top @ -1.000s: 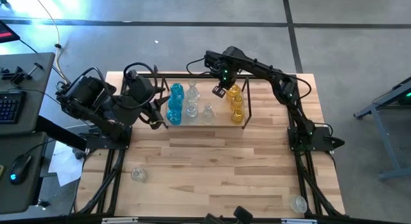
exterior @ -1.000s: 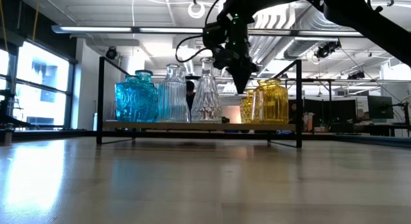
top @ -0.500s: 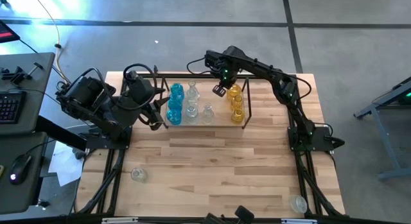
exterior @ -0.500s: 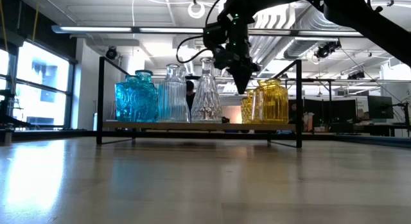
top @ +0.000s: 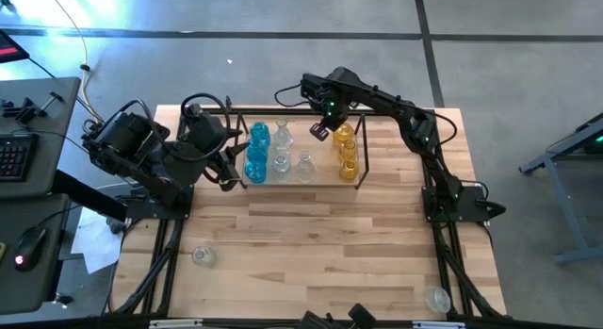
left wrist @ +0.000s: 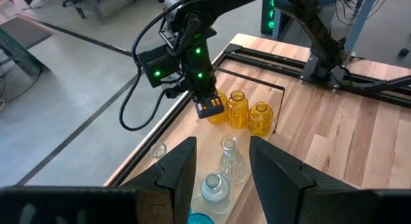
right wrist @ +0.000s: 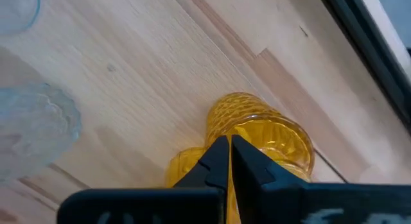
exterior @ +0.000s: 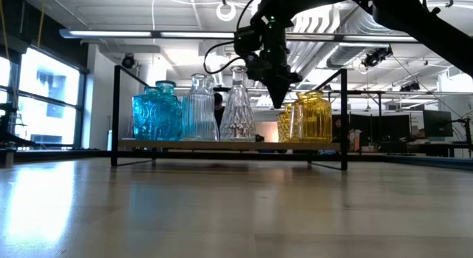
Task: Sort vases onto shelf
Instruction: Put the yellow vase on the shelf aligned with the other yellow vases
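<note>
Here the vases stand upright on the shelf, necks up.
The right gripper, fingers closed and empty, hangs just above a yellow vase; the left gripper waits half-open, empty, at the shelf's blue end.

blue vases, clear ribbed vases, amber-yellow vases, light wood shelf

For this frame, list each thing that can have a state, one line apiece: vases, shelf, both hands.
Blue vases: upright on the shelf.
Clear vases: upright on the shelf.
Yellow vases: upright on the shelf.
Stray clear vases: two on the table, off the shelf.
Shelf: partly filled.
Right hand: shut, empty, above the yellow vases.
Left hand: open, empty, beside the shelf.
</note>
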